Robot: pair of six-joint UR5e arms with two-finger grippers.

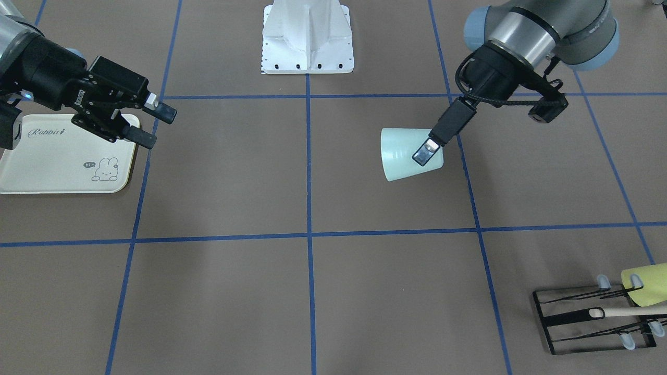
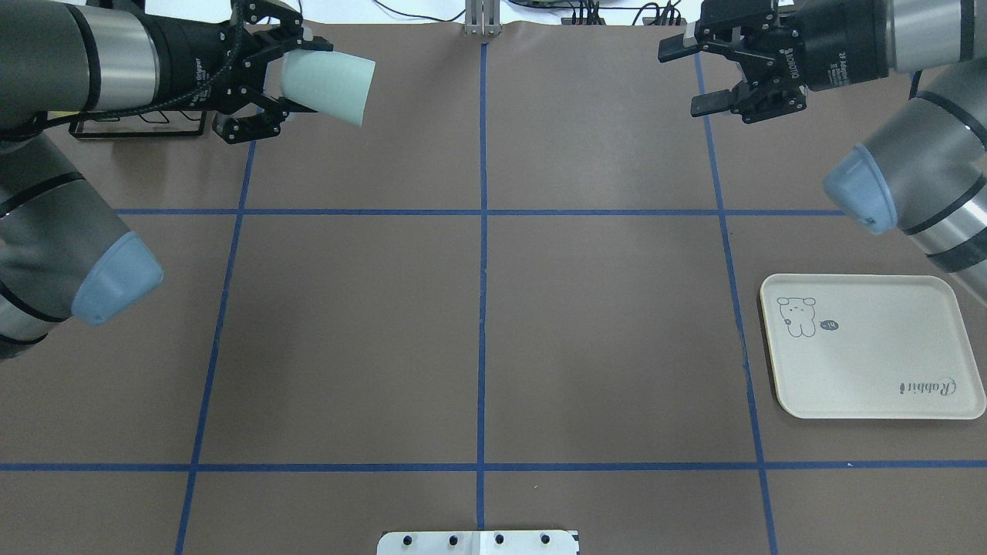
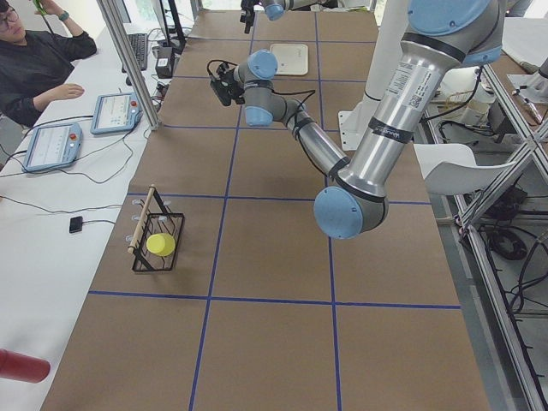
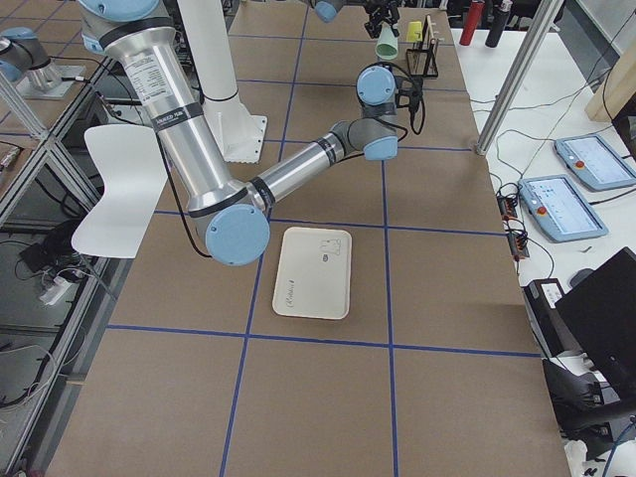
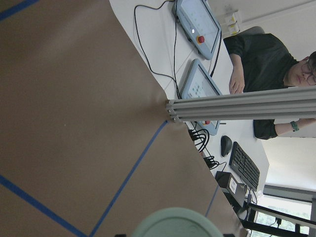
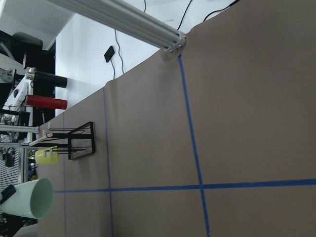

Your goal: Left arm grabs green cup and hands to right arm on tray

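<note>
The pale mint-green cup lies on its side in the air, its wide mouth toward the table's middle. My left gripper is shut on its narrow end; both also show in the overhead view, the cup in the gripper. The left wrist view shows only the cup's round end. My right gripper is open and empty, well apart from the cup, and its jaws point toward it. In the front-facing view it hangs by the corner of the cream Rabbit tray, which lies on the table.
A black wire rack with a yellow-green cup and a wooden stick stands on the table's far left side, behind the left gripper in the overhead view. The white robot base is at the middle of one table edge. An operator sits beyond the table edge.
</note>
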